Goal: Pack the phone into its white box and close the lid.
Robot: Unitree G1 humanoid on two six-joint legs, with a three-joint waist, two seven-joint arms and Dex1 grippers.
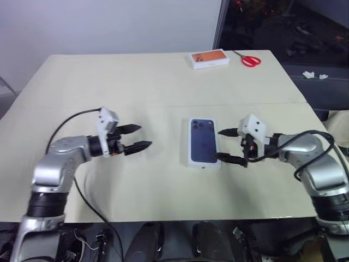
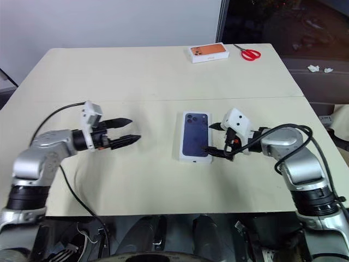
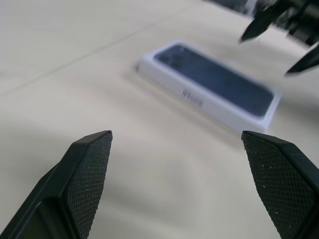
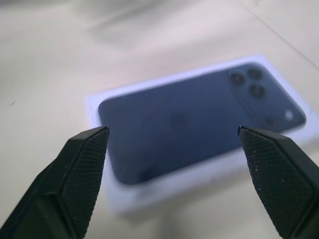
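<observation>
Your two claws sit closest to you, one on each side of the white box (image 1: 204, 143). Your left gripper (image 1: 137, 138) is wide open and holds nothing. Your right gripper (image 1: 223, 145) is wide open too, and it is empty as well.

Look at the box in the middle of the table (image 1: 136, 82). It lies flat between your claws. Its long side runs away from you, toward the far edge. The lid (image 1: 204, 139) with the dark blue phone picture looks like it is already on top, so I think the packing is done or nearly done.

Your right claw is the near one. Its tips are just beside the box's right edge. Your left claw is well apart from the box, off to the left, pointing across at it.

If the lid needs one more push down, use your right arm.
</observation>
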